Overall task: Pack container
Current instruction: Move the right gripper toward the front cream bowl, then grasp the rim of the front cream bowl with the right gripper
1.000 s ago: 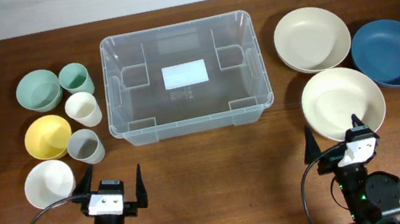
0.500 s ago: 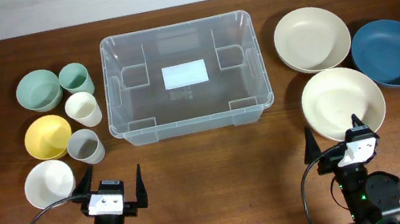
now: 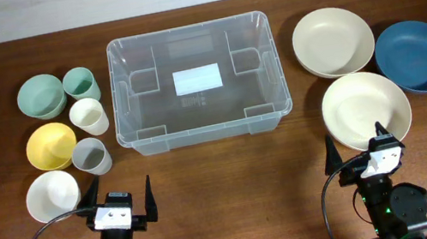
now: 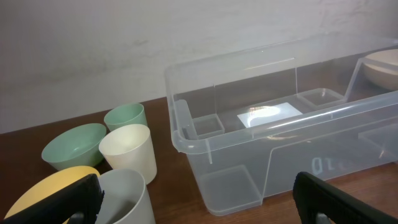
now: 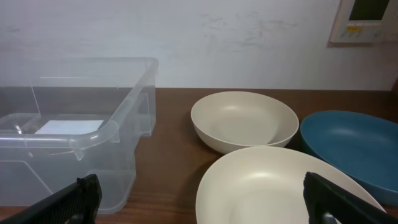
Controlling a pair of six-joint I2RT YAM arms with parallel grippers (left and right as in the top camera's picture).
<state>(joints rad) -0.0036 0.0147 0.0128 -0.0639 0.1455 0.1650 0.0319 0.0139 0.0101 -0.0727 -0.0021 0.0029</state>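
Note:
The clear plastic container stands empty at the table's middle, a white label on its base; it also shows in the left wrist view and the right wrist view. My left gripper is open and empty near the front edge, below the cups. My right gripper is open and empty at the near rim of a cream bowl. Left of the container lie a green bowl, a green cup, a cream cup, a yellow bowl, a grey cup and a white bowl.
Right of the container are a second cream bowl and a blue bowl. A white wall runs behind the table's far edge. Bare wood lies between the container and the two grippers.

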